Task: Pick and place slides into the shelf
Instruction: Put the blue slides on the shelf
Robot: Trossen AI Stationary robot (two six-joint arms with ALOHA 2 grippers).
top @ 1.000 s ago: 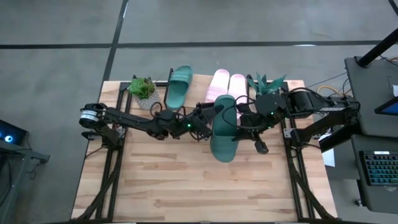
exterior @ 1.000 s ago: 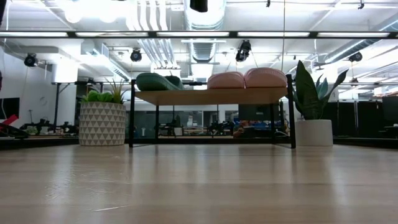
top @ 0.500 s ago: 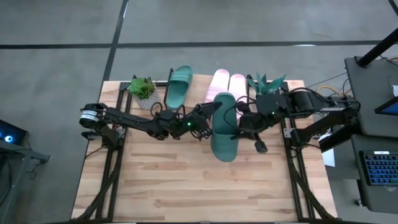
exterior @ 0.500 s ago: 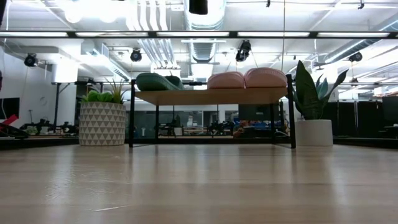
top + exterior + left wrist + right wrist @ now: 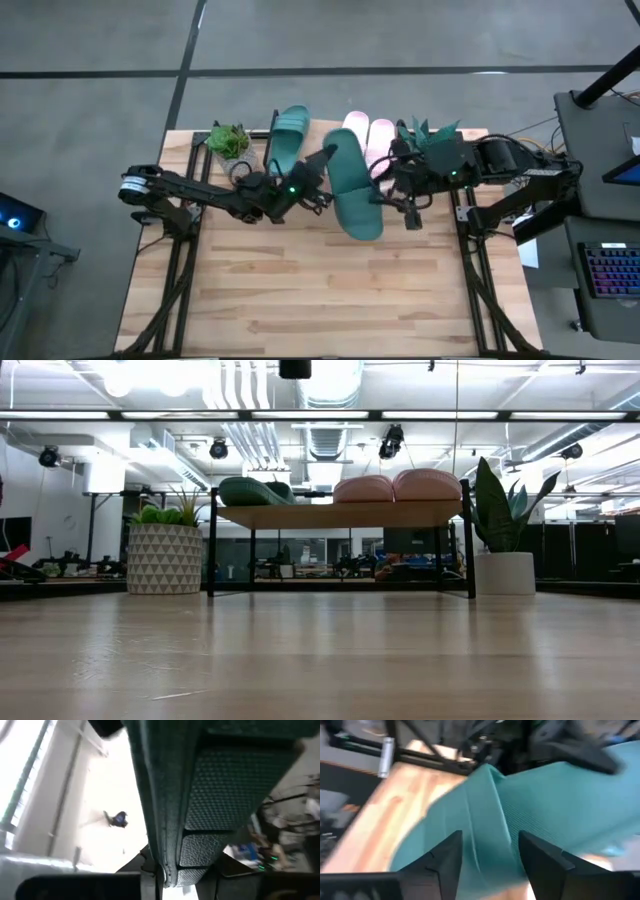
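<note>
Gripping green slide (image 5: 352, 186), left tool (image 5: 318, 185) half hidden

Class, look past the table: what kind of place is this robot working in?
Probably a large lab or workshop: exposed ceiling ducts and spotlights overhead, a bare concrete floor, and a desk with a keyboard beside the rig.

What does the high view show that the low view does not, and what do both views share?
Only the high view: the left gripper shut on a dark green slide held over the table, with the open right gripper beside it.

Only the low view: the shelf's black legs and the room behind it.

Both: the shelf carrying one green slide and two pink slides, with a potted plant at each end.
</note>
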